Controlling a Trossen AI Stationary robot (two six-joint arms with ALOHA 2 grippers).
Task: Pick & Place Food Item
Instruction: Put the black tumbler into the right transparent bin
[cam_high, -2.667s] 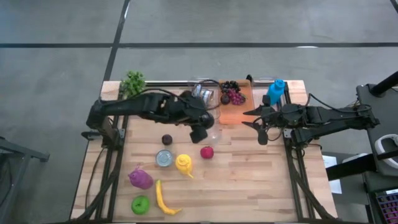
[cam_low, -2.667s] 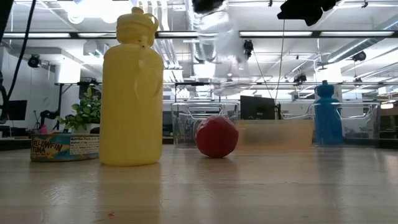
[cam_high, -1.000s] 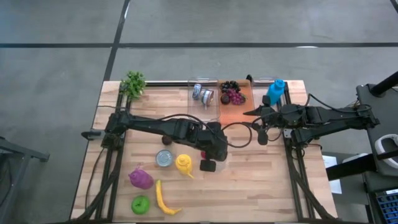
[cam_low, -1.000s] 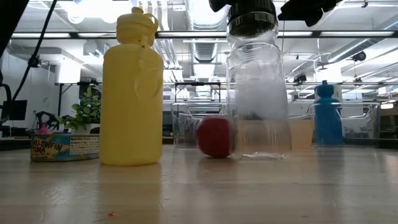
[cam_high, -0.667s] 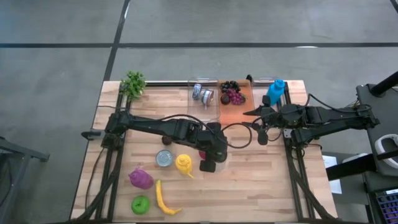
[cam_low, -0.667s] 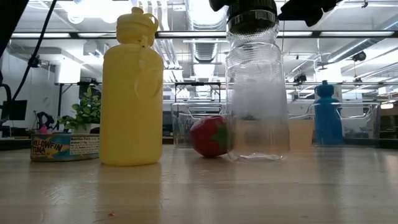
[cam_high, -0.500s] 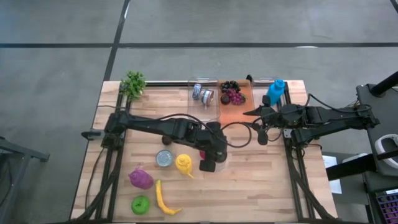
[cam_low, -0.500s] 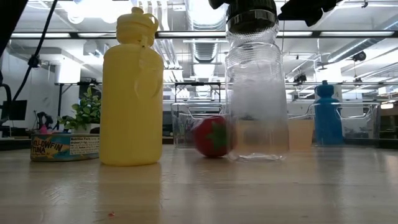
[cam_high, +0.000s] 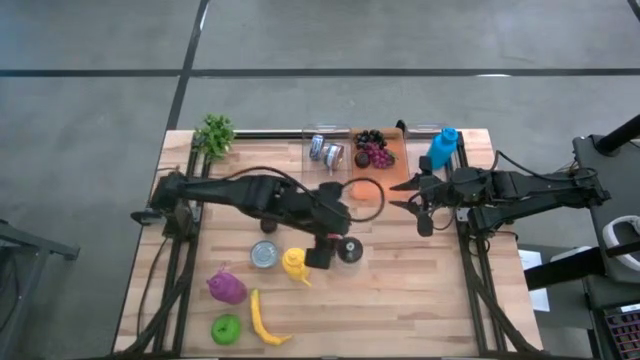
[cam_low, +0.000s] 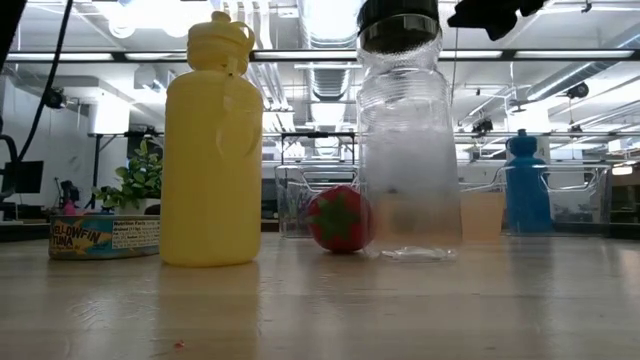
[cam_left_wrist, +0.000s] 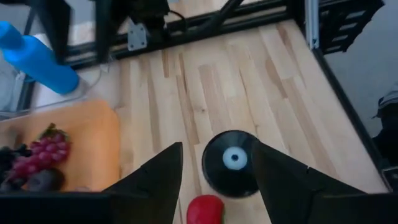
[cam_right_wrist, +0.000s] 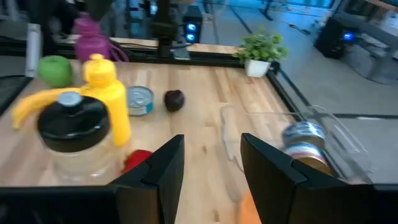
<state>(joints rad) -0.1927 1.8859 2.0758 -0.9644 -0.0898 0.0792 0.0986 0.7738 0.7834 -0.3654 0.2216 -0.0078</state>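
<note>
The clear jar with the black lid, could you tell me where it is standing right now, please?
In the high view the clear jar stands upright near the table's middle, with the strawberry beside it and the yellow bottle beyond that.

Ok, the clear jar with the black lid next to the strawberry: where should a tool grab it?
Probably by the black lid, coming straight down. The clear jar stands upright on the table, its lid narrower than the body. The strawberry sits close against one side and the yellow bottle is near, so a side approach looks crowded.
</note>
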